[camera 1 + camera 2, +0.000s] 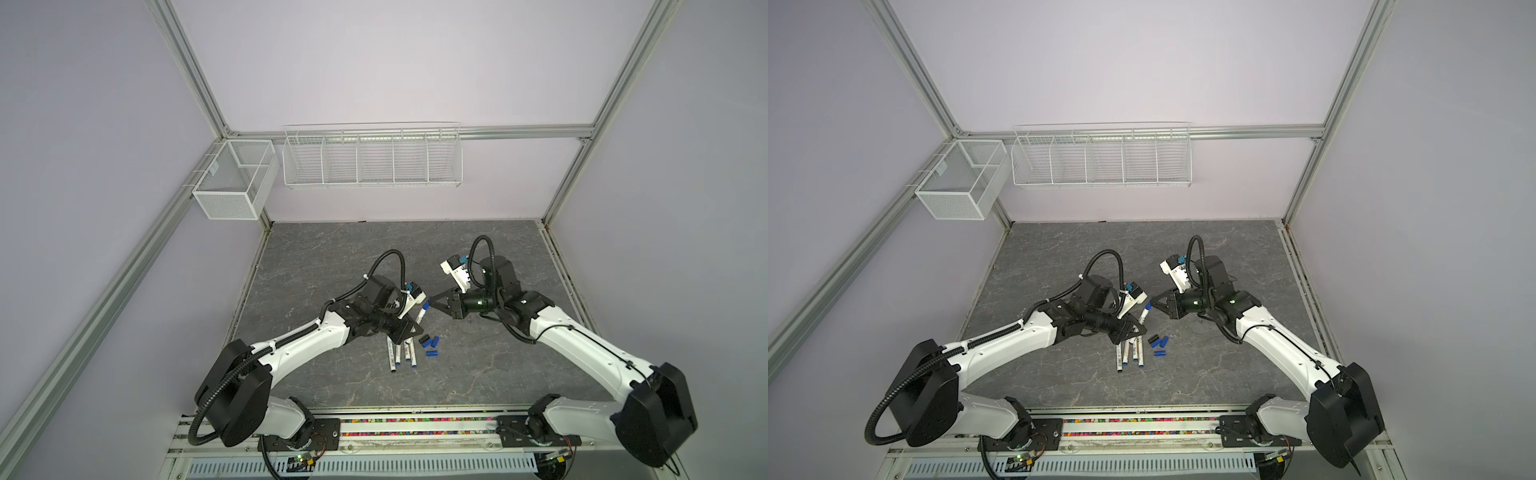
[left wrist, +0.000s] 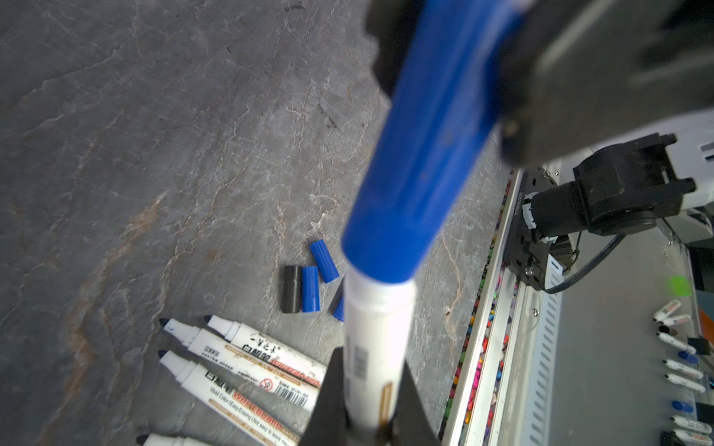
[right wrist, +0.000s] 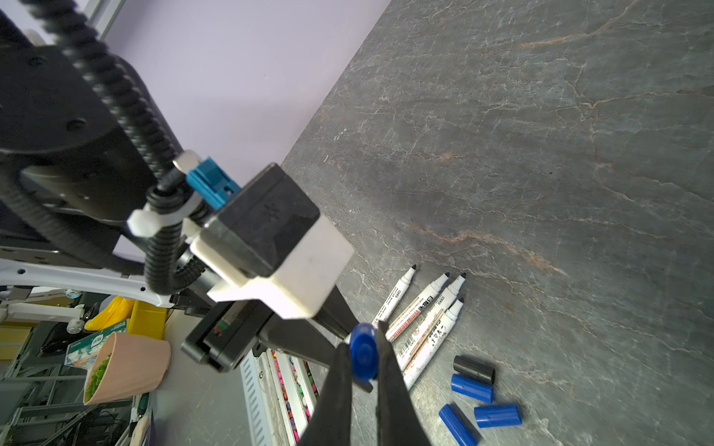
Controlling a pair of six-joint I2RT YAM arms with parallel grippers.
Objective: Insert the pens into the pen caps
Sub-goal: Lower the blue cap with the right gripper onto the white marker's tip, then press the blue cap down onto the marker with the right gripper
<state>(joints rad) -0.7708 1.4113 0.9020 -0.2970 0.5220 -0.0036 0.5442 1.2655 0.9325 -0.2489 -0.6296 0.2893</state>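
Slanting pen [image 1: 420,318], blue cap [image 1: 425,306] toward right hand [image 1: 431,301]

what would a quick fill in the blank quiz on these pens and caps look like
1. The left gripper is shut on a white pen with a ___ cap on its tip.
2. The right gripper is shut on that same ___.
3. ___ uncapped pens lie on the table.
4. The loose caps are three blue and one ___.

Missing words: blue; cap; four; black
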